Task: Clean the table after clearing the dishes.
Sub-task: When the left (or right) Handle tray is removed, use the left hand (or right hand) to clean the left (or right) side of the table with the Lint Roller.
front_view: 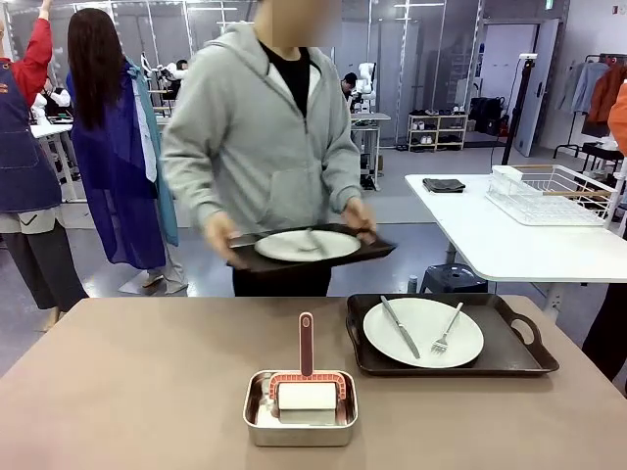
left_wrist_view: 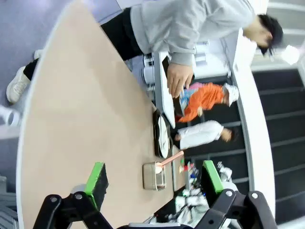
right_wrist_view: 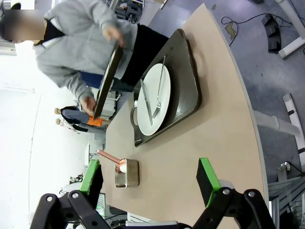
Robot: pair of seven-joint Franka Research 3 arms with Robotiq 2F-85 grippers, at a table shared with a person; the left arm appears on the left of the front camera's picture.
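A person in a grey hoodie stands at the far side of the brownish table (front_view: 137,382) and holds one dark tray (front_view: 377,250) in both hands above its edge, with a white plate (front_view: 307,245) and cutlery on it. A second dark tray (front_view: 509,352) rests on the table at the right, carrying a white plate (front_view: 423,333) with a knife and fork. In the left wrist view my left gripper (left_wrist_view: 155,174) is open, high above the table (left_wrist_view: 71,119). My right gripper (right_wrist_view: 149,175) is open too, well back from the resting tray (right_wrist_view: 188,81) and its plate (right_wrist_view: 153,100).
A small steel pan (front_view: 300,416) with a pink-handled roller (front_view: 306,345) stands at the table's near middle. To the right is a white table (front_view: 509,245) with a wire rack (front_view: 554,194). Clothed mannequins stand at the back left.
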